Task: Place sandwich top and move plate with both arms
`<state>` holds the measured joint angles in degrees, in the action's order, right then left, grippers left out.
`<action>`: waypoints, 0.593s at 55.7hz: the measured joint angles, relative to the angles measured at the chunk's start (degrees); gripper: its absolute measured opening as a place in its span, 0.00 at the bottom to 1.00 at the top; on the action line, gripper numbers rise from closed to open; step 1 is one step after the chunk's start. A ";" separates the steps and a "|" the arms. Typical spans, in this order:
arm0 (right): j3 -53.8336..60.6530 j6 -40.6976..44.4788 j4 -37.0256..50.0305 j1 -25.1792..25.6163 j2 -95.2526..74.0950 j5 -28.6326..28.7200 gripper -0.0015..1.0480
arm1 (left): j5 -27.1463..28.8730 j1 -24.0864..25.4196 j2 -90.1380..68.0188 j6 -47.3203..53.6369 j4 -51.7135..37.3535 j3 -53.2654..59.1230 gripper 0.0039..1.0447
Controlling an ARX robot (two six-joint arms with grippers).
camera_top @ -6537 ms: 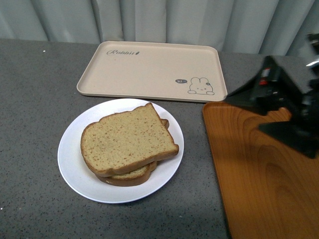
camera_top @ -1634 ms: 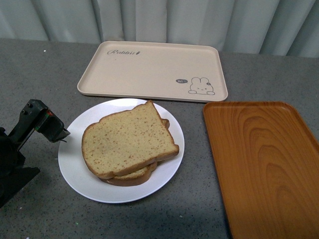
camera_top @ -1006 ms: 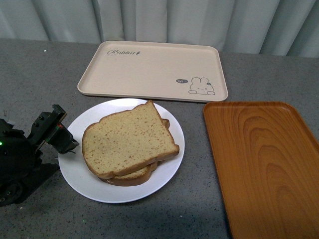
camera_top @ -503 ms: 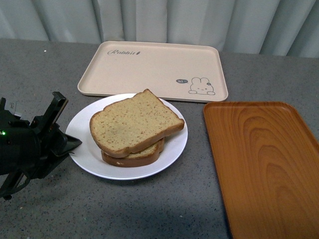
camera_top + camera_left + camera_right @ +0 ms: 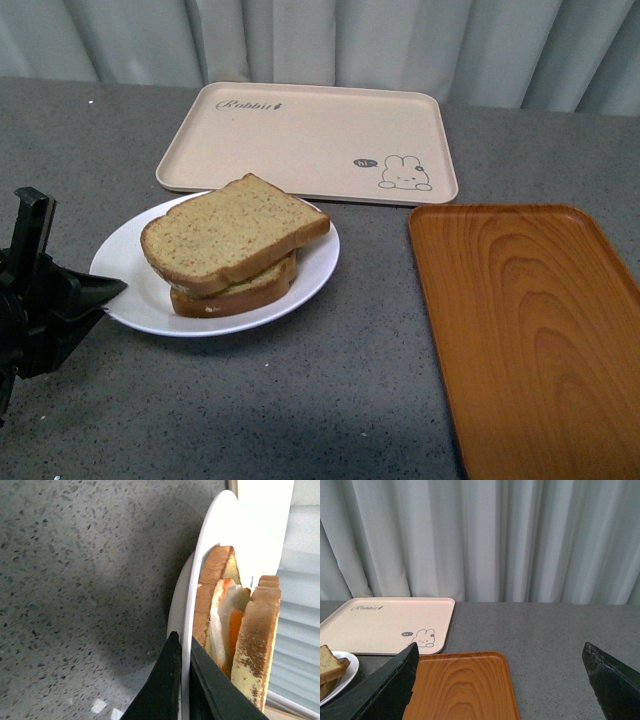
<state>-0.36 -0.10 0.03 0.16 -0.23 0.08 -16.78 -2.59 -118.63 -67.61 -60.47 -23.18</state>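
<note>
The sandwich top [image 5: 232, 230], a tan speckled slice with a brown crust, lies on a thicker lower slice [image 5: 235, 292] on the white plate [image 5: 305, 270]. My left gripper [image 5: 108, 290] is shut on the plate's left rim. In the left wrist view its black fingers [image 5: 165, 680] pinch the rim [image 5: 200, 580] edge-on. Beyond them stand the egg-filled slice [image 5: 206, 605] and the sandwich top [image 5: 260, 640]. My right gripper [image 5: 500, 680] is open and holds nothing. It hangs above the orange tray and is out of the front view. The plate's edge [image 5: 346, 676] shows at that view's side.
A beige rabbit-print tray [image 5: 305, 140] lies just behind the plate, almost touching its far rim. An orange wood-grain tray [image 5: 525, 330] fills the right side of the grey speckled table [image 5: 330, 400]. Grey curtains hang along the back.
My left gripper came in from the left and shut on the plate's rim. The plate and sandwich have since shifted left, with the plate now looking flatter and tilted.
</note>
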 joint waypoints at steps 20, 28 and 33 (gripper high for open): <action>0.00 0.00 0.00 0.00 0.00 0.00 0.91 | -1.57 -2.86 -0.07 -6.27 -7.21 -3.32 0.04; 0.00 0.00 0.00 0.00 0.00 -0.02 0.91 | 1.99 -4.61 -0.24 -7.28 -5.11 -6.67 0.04; 0.00 0.00 0.00 0.00 0.00 0.00 0.91 | 6.03 -6.58 -2.67 -7.37 -1.42 -11.91 0.04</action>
<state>-0.36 -0.10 0.03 0.16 -0.23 0.08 -10.74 -9.17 -121.30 -74.98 -61.89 -35.09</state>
